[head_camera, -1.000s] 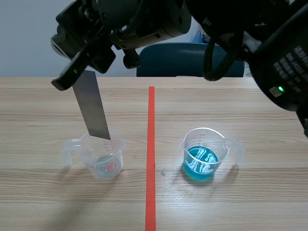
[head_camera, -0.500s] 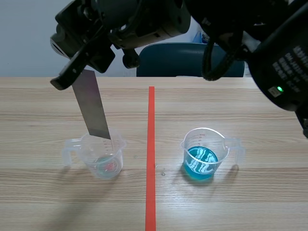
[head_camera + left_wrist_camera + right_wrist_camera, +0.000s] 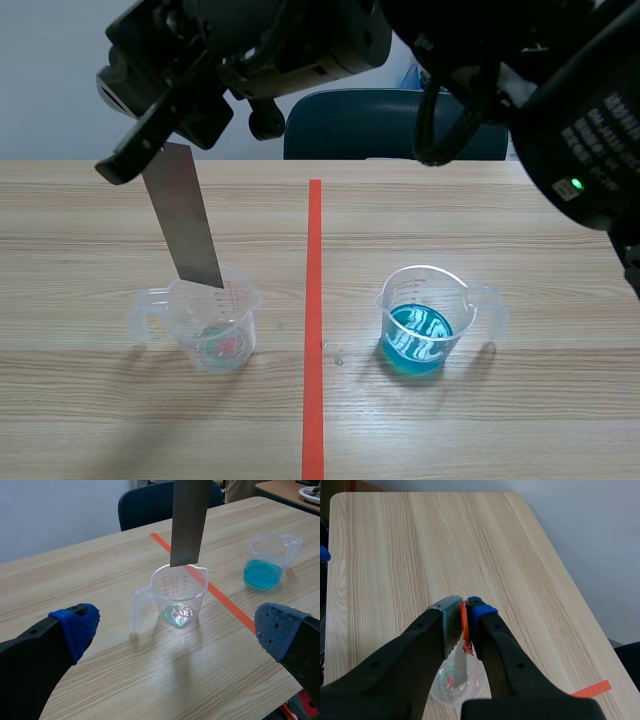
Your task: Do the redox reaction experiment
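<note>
A clear left beaker (image 3: 212,325) stands left of the red tape line, with a little liquid and a reddish spot at its bottom. My right gripper (image 3: 160,140) reaches across from the right and is shut on the upper end of a grey metal strip (image 3: 185,215). The strip hangs slanted, its lower end at the beaker's rim. Right of the line stands a second beaker (image 3: 425,320) with blue liquid. In the right wrist view the strip (image 3: 453,640) sits between my fingers, above the beaker (image 3: 457,685). My left gripper (image 3: 176,625) is open, with the left beaker (image 3: 177,602) ahead of it and the strip (image 3: 189,520) above that.
A blue chair (image 3: 390,125) stands behind the table's far edge. Small droplets (image 3: 335,355) lie on the wood beside the tape line (image 3: 314,330). The blue beaker (image 3: 267,560) is ahead and to the side of my left gripper, across the tape.
My right gripper has hardly moved with the strip, so its lower end is still at the beaker's rim. The beakers have not moved.
</note>
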### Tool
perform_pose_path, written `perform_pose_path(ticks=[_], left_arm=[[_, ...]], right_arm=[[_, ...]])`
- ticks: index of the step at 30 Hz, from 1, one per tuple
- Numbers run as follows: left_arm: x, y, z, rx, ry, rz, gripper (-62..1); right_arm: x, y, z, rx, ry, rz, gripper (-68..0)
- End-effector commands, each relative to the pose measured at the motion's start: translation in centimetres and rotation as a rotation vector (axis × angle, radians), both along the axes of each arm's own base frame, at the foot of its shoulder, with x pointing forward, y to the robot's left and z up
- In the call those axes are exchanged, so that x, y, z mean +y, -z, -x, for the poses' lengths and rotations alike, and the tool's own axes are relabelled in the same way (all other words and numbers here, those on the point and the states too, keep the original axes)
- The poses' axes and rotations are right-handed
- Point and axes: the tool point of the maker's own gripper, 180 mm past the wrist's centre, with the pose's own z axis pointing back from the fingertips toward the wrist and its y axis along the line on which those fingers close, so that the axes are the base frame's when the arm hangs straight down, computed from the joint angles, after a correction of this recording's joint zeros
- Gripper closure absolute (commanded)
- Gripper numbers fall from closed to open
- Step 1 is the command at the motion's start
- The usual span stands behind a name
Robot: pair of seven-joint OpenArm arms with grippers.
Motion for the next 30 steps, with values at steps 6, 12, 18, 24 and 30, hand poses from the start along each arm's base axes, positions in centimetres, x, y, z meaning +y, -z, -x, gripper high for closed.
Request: perform_pose_path(ticks=[6, 12, 18, 24, 30], left_arm=[[0.0, -0.6, -0.2, -0.025, -0.007, 0.01, -62.3], [0.0, -0.6, -0.2, -0.025, -0.007, 0.01, -62.3], [0.0, -0.6, -0.2, -0.024, -0.006, 0.01, -62.3], [0.0, -0.6, -0.2, -0.024, -0.006, 0.01, -62.3], [0.0, -0.6, -0.2, -0.024, -0.006, 0.01, -62.3]], right_arm=[[0.1, -1.6, -0.2, -0.043, -0.004, -0.027, -0.6], [-0.6, -2.0, -0.4, -0.06, 0.012, -0.022, -0.6], [-2.7, -3.0, -0.8, -0.121, 0.046, -0.01, -0.6], [-5.3, -3.5, -1.3, -0.162, 0.076, 0.007, -0.6], [-8.4, -3.9, -2.1, -0.153, 0.111, 0.006, -0.6]])
